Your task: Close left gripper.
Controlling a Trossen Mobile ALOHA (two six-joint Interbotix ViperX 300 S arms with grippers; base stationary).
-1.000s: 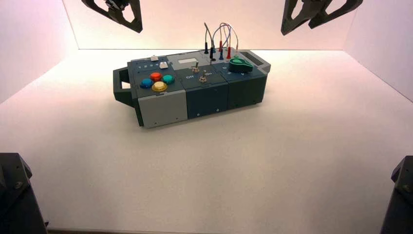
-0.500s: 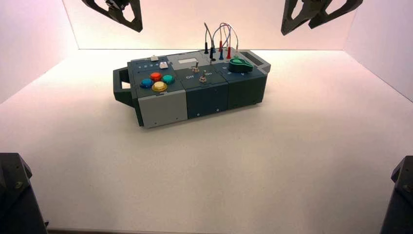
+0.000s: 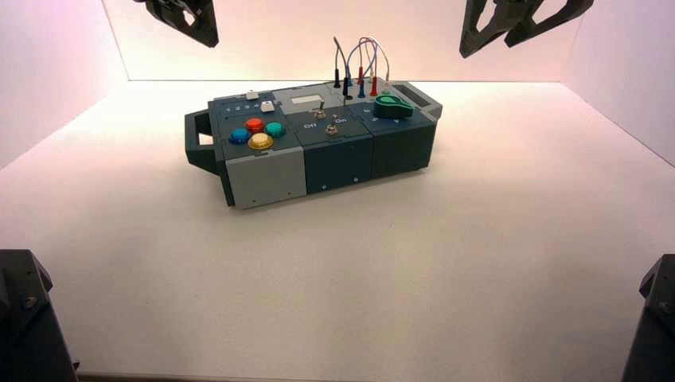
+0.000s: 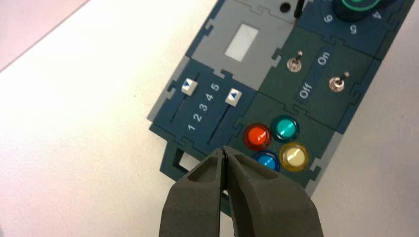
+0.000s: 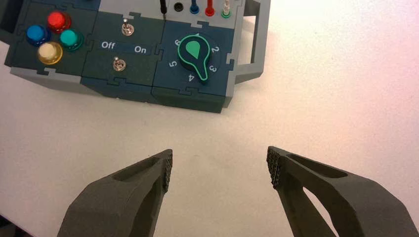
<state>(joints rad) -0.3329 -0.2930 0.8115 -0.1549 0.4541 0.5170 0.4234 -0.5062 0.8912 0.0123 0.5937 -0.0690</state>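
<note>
White matte tabletop [image 3: 398, 263] carries the dark blue button box [image 3: 314, 143]. High above its glossy round buttons [image 4: 274, 143], the left gripper [image 4: 225, 153] presses its angular matte-black fingers together, empty. Right gripper [image 5: 220, 165] hangs wide open, ridged pads [image 5: 272, 165] apart.

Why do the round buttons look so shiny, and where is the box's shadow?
Left wrist view: small white glints sit on the red button and yellow button, beyond the shut left pincer. High view: the box casts only a faint, soft shadow under its front.

both claws hang behind the box [image 3: 310, 143], one at each side.
</note>
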